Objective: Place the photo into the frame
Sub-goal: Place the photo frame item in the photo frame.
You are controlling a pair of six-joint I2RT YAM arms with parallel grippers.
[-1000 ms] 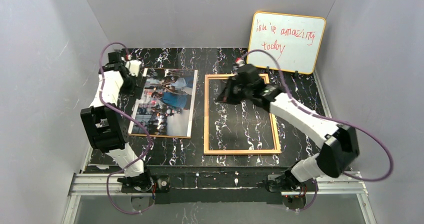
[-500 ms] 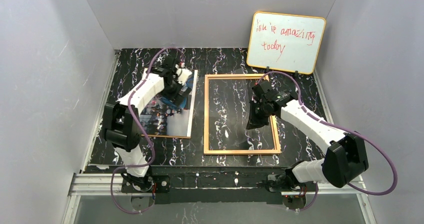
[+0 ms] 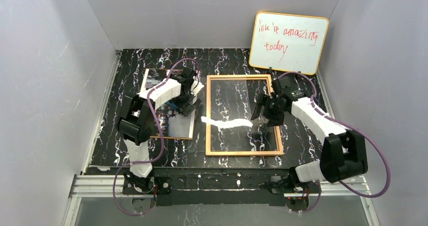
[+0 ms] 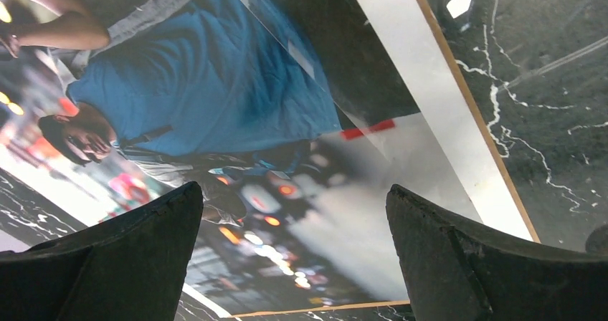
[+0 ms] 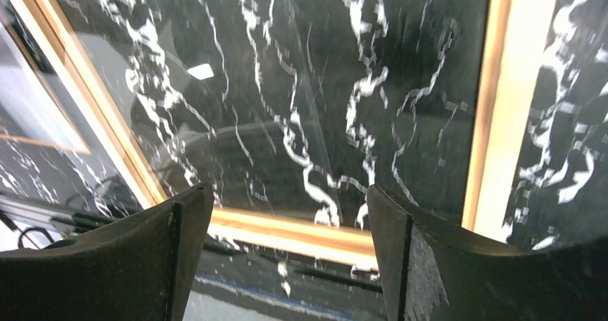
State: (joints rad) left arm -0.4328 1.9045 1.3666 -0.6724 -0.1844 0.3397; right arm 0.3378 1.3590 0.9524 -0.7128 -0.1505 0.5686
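The photo (image 3: 174, 126) lies face up on the left of the table, a thin brown edge showing under it. In the left wrist view the photo (image 4: 215, 99) fills most of the picture, with a person in blue. My left gripper (image 3: 186, 104) hovers open just above its right part, and nothing sits between the jaws of the left gripper (image 4: 292, 192). The frame (image 3: 208, 115) lies flat to the right, marble showing through its pane under a white glare streak. My right gripper (image 3: 262, 114) is open over the frame's right half. Beneath the empty right gripper (image 5: 288, 188), the frame (image 5: 495, 84) shows its orange bars.
A whiteboard (image 3: 288, 42) with red handwriting leans on the back wall at the right, behind the frame. Grey walls close in the black marble table (image 3: 227, 62) on three sides. A metal rail (image 3: 217, 183) carrying both arm bases runs along the near edge.
My left arm has swung right across the photo to its right edge. My right gripper has moved from the frame's upper left to its right side and opened.
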